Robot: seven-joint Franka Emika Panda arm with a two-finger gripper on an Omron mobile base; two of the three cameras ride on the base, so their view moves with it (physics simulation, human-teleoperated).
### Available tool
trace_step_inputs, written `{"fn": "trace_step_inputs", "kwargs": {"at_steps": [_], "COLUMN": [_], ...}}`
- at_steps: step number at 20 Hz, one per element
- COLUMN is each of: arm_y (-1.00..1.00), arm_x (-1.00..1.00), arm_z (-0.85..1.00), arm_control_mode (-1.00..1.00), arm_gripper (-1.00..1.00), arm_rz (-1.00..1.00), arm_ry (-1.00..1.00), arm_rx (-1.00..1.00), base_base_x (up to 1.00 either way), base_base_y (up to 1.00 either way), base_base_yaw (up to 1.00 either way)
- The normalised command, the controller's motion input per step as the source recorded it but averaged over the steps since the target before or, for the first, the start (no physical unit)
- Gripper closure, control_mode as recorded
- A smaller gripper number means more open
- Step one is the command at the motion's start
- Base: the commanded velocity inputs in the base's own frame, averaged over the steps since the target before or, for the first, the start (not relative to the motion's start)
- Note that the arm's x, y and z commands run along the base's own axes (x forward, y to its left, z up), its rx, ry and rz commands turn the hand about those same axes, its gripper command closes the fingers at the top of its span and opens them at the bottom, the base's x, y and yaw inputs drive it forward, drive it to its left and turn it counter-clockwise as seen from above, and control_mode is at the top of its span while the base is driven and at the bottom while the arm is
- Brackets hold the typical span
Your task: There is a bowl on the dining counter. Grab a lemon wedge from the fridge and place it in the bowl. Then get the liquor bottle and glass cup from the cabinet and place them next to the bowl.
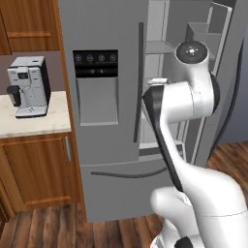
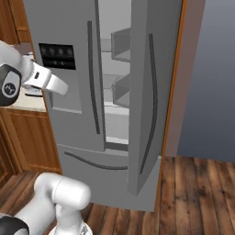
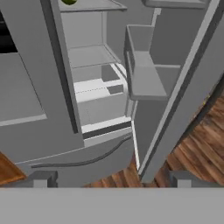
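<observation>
The grey steel fridge [image 1: 106, 135] [image 2: 69, 119] [image 3: 26, 96] stands in front of me with its left door shut and its right door [image 1: 227, 72] [image 2: 147, 92] [image 3: 175, 87] swung open. Bare white shelves [image 3: 89, 54] and door bins [image 3: 144, 74] show inside. A small yellow-green thing [image 3: 69, 1], cut off by the top edge of the hand view, lies on an upper shelf; it may be the lemon wedge. My gripper [image 3: 113, 180] is open with nothing between its fingers, and looks into the opening from a short way back.
A coffee machine [image 1: 29, 87] sits on a beige counter [image 1: 48, 121] left of the fridge, over wooden base cabinets [image 1: 38, 169] and under a wooden wall cabinet [image 1: 29, 24]. A brown side panel [image 2: 183, 69] flanks the open door. Wood floor [image 2: 197, 193] lies to the right.
</observation>
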Motion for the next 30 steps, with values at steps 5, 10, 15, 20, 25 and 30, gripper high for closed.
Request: {"fn": "trace_step_inputs", "kwargs": {"at_steps": [5,10,15,20,25,30], "arm_y": [0.0,-0.03,-0.17,-0.42,-0.34,-0.22], "arm_x": [0.99,0.88,0.68,0.51,0.63,0.73], "arm_z": [-0.27,-0.44,-0.53,-0.34,-0.08,0.0], "arm_control_mode": [-1.0,-1.0,-1.0,-1.0,-1.0,-1.0], "arm_gripper": [-1.0,-1.0,-1.0,-1.0,-1.0,-1.0], "arm_rz": [0.0,0.0,0.0,0.0,0.0,0.0], "arm_ry": [0.09,0.01,0.0,-0.01,0.0,0.0], "arm_rx": [0.0,-0.04,-0.06,-0.1,-0.09,-0.07], "base_base_x": [0.0,0.0,0.0,0.0,0.0,0.0], "base_base_y": [0.0,0.0,0.0,0.0,0.0,0.0], "base_base_yaw": [0.0,0.0,0.0,0.0,0.0,0.0]}}
